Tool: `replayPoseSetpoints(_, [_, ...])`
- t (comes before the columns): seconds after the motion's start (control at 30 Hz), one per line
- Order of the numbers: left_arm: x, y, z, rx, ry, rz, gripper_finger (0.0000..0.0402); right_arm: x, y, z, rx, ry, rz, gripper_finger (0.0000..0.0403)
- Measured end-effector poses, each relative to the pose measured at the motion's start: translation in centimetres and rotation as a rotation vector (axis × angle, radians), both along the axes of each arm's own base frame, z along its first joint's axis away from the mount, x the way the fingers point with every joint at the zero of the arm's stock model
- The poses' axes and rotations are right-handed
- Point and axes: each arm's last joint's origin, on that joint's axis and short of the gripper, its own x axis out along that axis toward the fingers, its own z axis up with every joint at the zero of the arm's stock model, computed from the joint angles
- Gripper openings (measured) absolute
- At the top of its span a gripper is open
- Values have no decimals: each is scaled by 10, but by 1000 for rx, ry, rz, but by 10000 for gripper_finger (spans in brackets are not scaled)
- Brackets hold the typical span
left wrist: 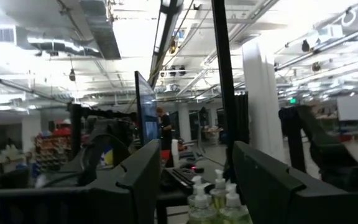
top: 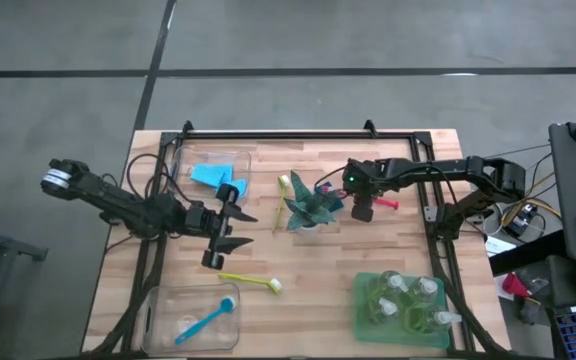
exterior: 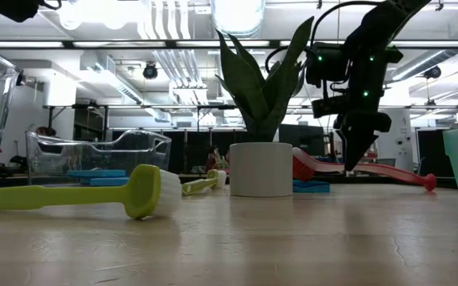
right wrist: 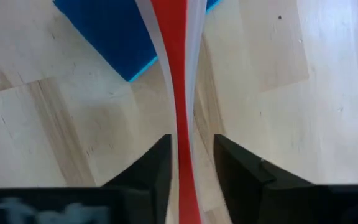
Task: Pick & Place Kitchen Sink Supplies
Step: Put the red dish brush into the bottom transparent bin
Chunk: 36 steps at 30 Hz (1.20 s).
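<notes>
From above, the right gripper [top: 362, 212] reaches down just beside the potted plant [top: 306, 205], over the red-pink brush [top: 382, 202] lying on the table [top: 298, 300]. The left gripper [top: 226, 224] hovers mid-table with its fingers spread and nothing between them. A yellow-green brush [top: 251, 281] lies below it, a blue brush [top: 206, 320] sits in the near clear bin [top: 158, 330], and pump bottles [top: 408, 300] stand in the green tray [top: 366, 322].

At table level, the right gripper [exterior: 355, 155] points down at the red-pink brush [exterior: 372, 169] behind the plant pot [exterior: 261, 168].

The left wrist view shows that arm's fingers [left wrist: 266, 186] apart and empty.

The right wrist view shows its fingers [right wrist: 157, 169] straddling the slim red-pink handle [right wrist: 180, 112] — narrow gaps remain, so I cannot tell whether they grip it. A blue sponge [right wrist: 114, 31] lies alongside.
</notes>
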Motion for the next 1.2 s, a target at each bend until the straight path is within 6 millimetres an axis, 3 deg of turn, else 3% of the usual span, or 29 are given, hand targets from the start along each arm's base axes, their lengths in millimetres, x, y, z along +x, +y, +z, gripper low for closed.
replayPoseSetpoints(0.3, [0, 0, 0, 5, -1, 4, 195, 5, -2, 6, -9, -26, -1, 20])
replayPoseSetpoints(0.6, [0, 0, 0, 8, 1, 5, 195, 12, -4, 27, -14, -39, 1, 23])
replayPoseSetpoints(0.93, [0, 0, -1, 18, 7, 11, 195, 21, -7, 96, -31, -92, -12, 23])
replayPoseSetpoints(1.2, [1, 0, -2, 24, 23, 30, 195, 28, -9, 169, -85, -260, -21, 23])
